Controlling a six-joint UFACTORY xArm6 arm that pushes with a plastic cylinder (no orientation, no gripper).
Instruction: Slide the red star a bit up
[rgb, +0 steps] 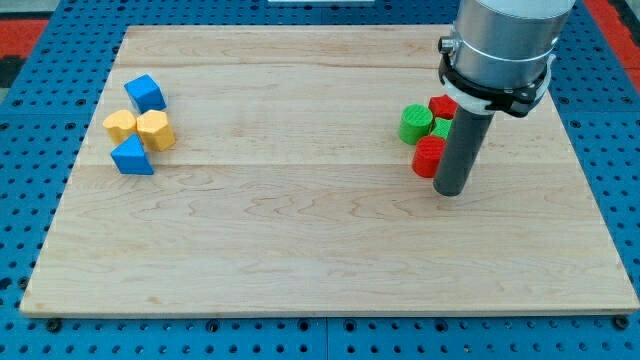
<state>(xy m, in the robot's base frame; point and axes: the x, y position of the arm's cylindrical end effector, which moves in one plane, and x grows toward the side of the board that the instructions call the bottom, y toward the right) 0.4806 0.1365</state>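
Observation:
A red block (441, 106), probably the red star, sits at the view's right, partly hidden behind the rod, so its shape is hard to make out. Just left of it is a green block (416, 123). A second green piece (441, 129) peeks out beside the rod. A red cylinder (429, 157) lies below them. My tip (451, 190) rests on the board just right of and below the red cylinder, close to it. The rod covers the right side of this cluster.
At the view's left is a second cluster: a blue cube (146, 94), a yellow heart-shaped block (120, 125), a yellow hexagon-like block (155, 130) and a blue triangle (132, 157). The wooden board (300, 250) lies on a blue pegboard.

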